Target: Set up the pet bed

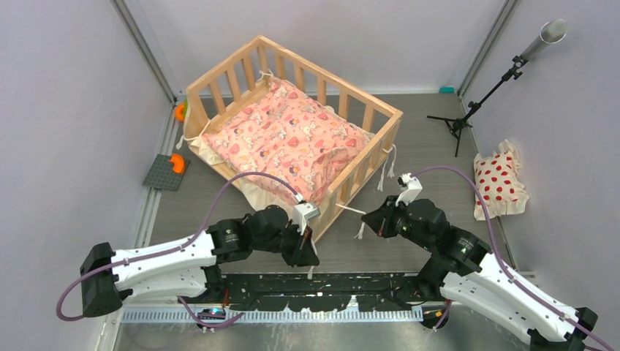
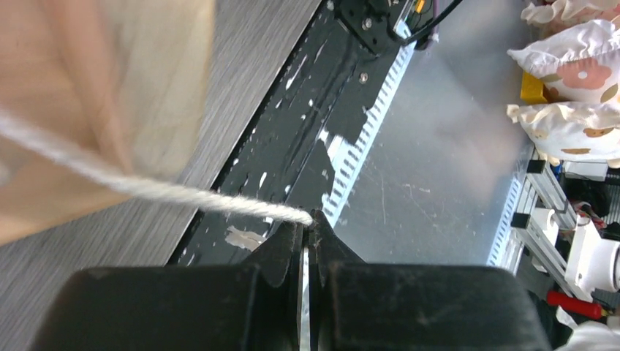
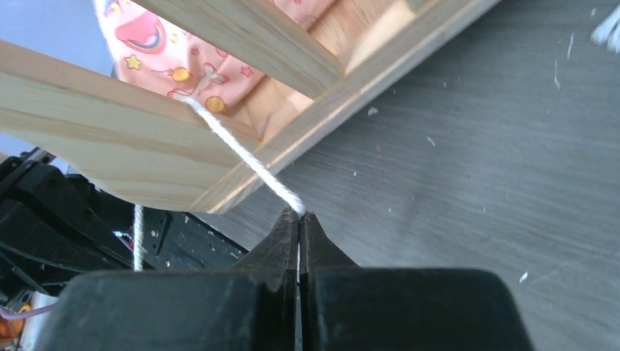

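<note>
Bed: light natural-wood slatted pet bed (image 1: 329, 75) is sitting near the middle of the grey desk (image 1: 439, 146), holding a pink cartoon-print cushion (image 1: 292, 142).
Left fingers (image 2: 285, 245): pinching a cream tie cord (image 2: 183, 194).
Right fingers (image 3: 286, 234): pinching a second cream cord (image 3: 248, 161).

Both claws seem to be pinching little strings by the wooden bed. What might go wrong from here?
1. The left gripper holds the left string only near its end, between its fingertips, so a tug may slip it free.
2. The right string, pinched in the right gripper, runs taut past the bed rail to the cushion; pulling harder might drag the cushion or shift the bed.
</note>
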`<state>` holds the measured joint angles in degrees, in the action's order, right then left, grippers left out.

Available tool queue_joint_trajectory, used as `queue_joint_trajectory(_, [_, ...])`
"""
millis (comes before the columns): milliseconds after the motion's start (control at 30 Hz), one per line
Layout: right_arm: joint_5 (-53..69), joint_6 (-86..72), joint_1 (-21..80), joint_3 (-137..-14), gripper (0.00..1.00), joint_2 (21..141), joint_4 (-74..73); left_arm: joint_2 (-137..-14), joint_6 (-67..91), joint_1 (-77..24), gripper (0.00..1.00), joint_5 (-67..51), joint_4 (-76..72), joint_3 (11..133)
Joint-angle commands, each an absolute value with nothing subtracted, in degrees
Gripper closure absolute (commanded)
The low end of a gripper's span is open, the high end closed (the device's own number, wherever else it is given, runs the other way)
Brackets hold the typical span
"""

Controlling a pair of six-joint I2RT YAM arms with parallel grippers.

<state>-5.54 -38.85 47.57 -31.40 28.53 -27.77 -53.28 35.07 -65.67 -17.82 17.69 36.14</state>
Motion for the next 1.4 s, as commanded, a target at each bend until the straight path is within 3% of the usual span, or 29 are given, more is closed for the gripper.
queue_joint_trajectory(0, [-6.5,-45.3,48.1,-32.1,0.99,28.9,-32.6,-54.9,36.9,-69.3,1.0,-9.9,5.1,35.3])
queue_joint_trajectory(600, [-6.9,-51.2,51.4,-27.8,0.99,25.9,-30.5,-67.9,37.0,-83.1,1.0,38.0,-19.7,30.9])
queue_joint_trajectory(833, [-7.3,-52.3,51.9,-27.3,0.99,26.1,-30.1,-65.7,38.3,-83.1,1.0,48.9,-22.2,27.2])
queue_joint_trajectory(1067, [-9.7,-55.3,52.7,-26.9,0.99,24.0,-34.6,-61.8,38.1,-83.0,1.0,59.1,-13.6,27.2])
queue_joint_trajectory(1367, [-3.7,-57.3,53.8,-24.8,0.99,27.9,-30.2,-54.5,41.5,-79.9,1.0,60.0,-5.8,24.6])
